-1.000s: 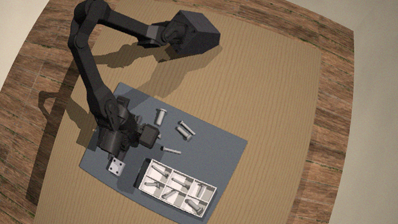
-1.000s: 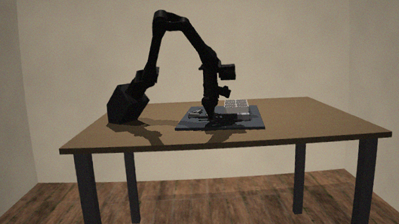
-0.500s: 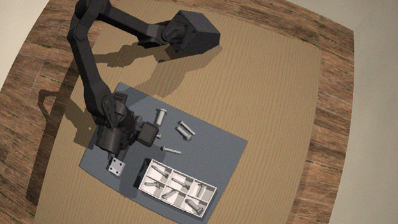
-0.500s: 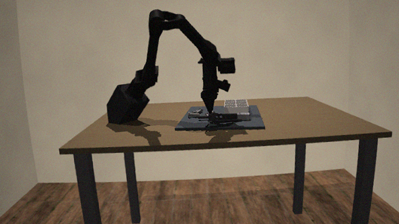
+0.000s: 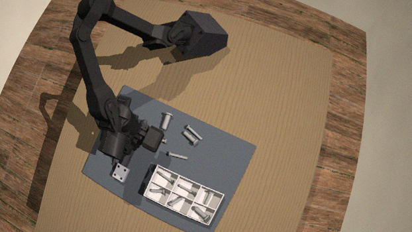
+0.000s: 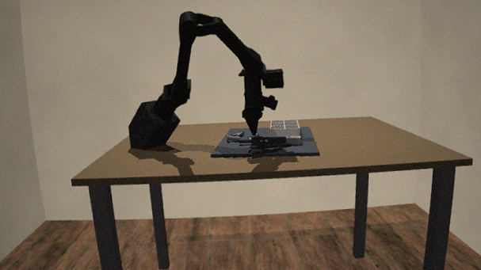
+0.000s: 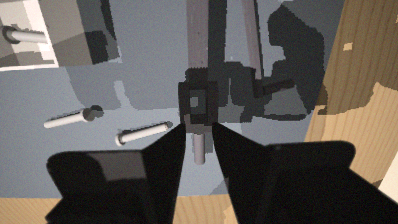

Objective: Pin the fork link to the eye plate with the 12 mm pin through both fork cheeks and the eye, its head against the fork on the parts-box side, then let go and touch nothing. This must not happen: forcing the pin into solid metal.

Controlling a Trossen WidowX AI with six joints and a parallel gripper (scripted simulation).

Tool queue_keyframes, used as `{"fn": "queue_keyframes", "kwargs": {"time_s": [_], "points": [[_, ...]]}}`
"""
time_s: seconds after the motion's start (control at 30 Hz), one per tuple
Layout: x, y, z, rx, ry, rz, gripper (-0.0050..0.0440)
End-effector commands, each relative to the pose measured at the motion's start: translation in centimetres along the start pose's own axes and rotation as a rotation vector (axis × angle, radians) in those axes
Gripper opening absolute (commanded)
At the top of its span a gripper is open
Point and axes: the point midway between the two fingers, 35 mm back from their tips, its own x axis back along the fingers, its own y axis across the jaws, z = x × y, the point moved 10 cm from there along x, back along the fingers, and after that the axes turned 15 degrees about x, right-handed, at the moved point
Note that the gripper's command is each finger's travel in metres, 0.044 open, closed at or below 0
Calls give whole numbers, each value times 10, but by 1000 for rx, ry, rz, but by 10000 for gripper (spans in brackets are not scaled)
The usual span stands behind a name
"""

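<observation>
My gripper [image 6: 254,134] [image 7: 198,127] points down, its fingertips a narrow gap apart at the near end of a dark fork-like block [image 7: 184,102]; I see no pin gripped between them. A mauve bar [image 7: 197,40] runs up from that block, and a short round rod [image 7: 199,151] shows beyond its near end. The pale four-hole plate [image 5: 120,172] [image 6: 294,140] is in line with the assembly. Whether a pin passes through cheeks and eye is hidden. One headed pin [image 7: 145,134] lies left of the block, its head away from it. The arm hides the joint in the top view.
The white parts box [image 5: 176,210] [image 7: 52,50] holds pins in its compartments. Another small pin [image 5: 177,156] [image 7: 65,120] lies between it and the gripper. A large pin [image 5: 166,122] and two more pins lie on the blue-grey mat [image 5: 226,157]. A second bar [image 7: 252,40] stands right of the block.
</observation>
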Motion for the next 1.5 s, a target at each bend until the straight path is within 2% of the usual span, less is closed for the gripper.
{"fn": "queue_keyframes", "kwargs": {"time_s": [0.0, 0.13, 0.4, 0.7, 0.9, 1.47], "points": [[0, 0, 0, 1, 1, 0, 100], [0, 0, 0, -4, -3, 3, 100], [2, 7, 26, -4, -3, 3, 100], [-4, 7, 25, -4, -3, 3, 100], [-27, 7, 26, -4, -3, 3, 100], [-26, 5, 22, -4, -3, 3, 100]]}}
